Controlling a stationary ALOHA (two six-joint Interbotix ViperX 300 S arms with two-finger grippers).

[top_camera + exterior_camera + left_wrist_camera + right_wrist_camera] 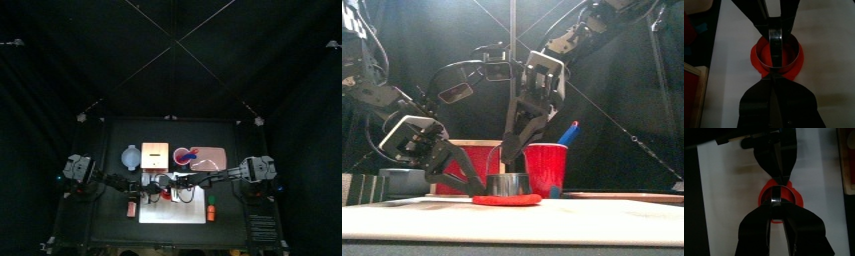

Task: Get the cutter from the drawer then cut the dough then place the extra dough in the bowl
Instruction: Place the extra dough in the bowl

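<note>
Black table (114, 225): bearing all items. White board (609, 212) at front centre, carrying the work.

Left gripper (773, 76) low at the cutter's left side, jaws pressed together on the dough's edge, as far as can be judged. Right gripper (778, 202) above, pointing down, jaws pinching the cutter's top.

Wooden box (476, 160) with red front behind the board, left of centre. Blue-grey bowl (130, 157) just beside the box, further left, well apart from the dough. Red cup (545, 168) behind the board, just right of the cutter.

Red dough (506, 200) flat on the board, showing past the cutter on every visible side. Metal cutter (510, 184) upright on the dough, roughly centred.

Step in hand, by judgement: cutting.

Recommended:
- Press straight down with both grips level, without tilting.
- Add a slight twist to sever the ring cleanly.
- Hold the dough from sliding on the board.
- Lift vertically before moving the outer scrap to the bowl.
</note>
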